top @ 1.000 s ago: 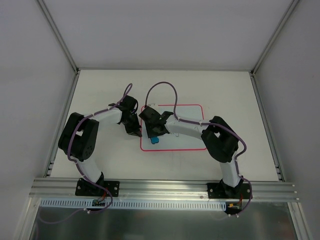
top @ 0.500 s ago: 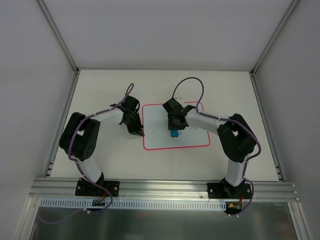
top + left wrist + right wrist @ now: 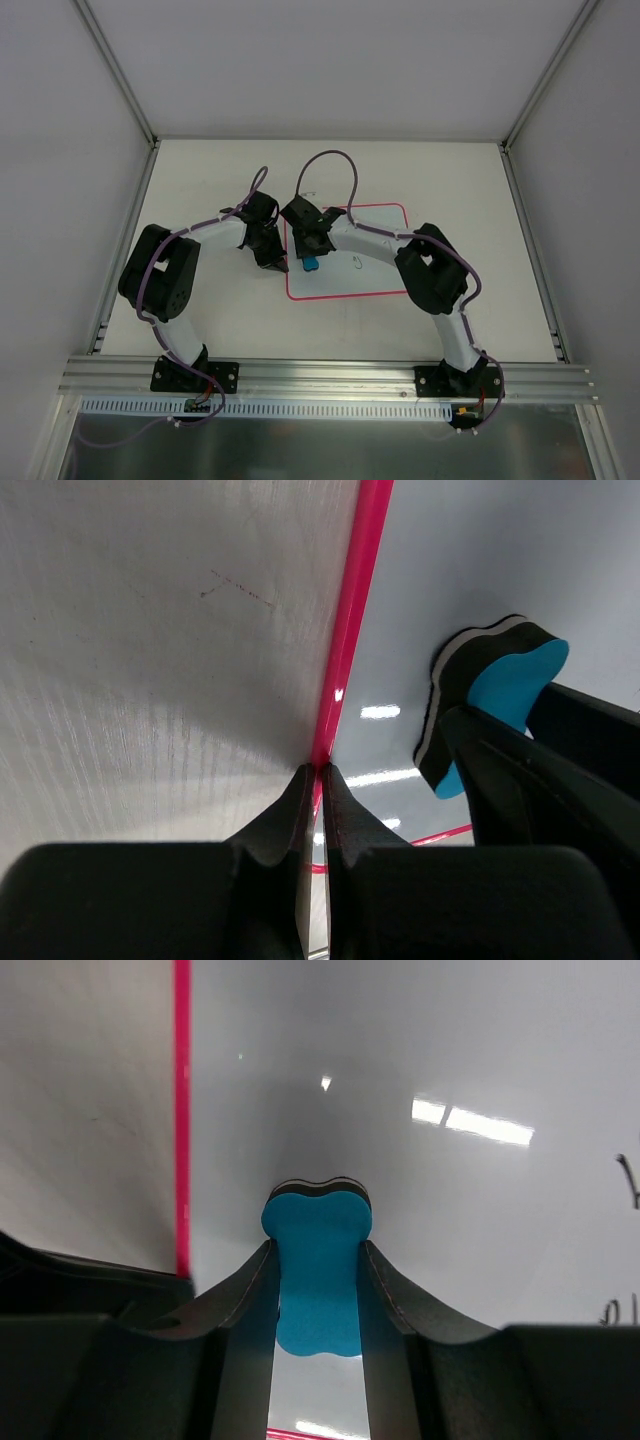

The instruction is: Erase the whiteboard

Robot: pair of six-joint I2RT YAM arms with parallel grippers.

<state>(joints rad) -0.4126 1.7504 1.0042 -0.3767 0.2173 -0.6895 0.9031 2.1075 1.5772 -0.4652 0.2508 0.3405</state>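
Right gripper (image 3: 317,1252) pinching eraser (image 3: 316,1215), whiteboard (image 3: 480,1210) beneath, left rim near

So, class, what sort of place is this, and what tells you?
Probably a robotics test cell: plain white walls box in a table, the left arm and right arm are bolted to a metal rail at its near edge, and the right gripper holds a blue eraser on a whiteboard.

Robotics lab test cell. Plain white panels (image 3: 60,200) box in a bare white table (image 3: 200,320), framed by aluminium struts (image 3: 115,70). Left arm (image 3: 165,280) and right arm (image 3: 435,280) are bolted to an extruded aluminium rail (image 3: 330,372) (slotted cable duct (image 3: 330,407) just below it). Purple cables (image 3: 330,154) run exposed along both arms.
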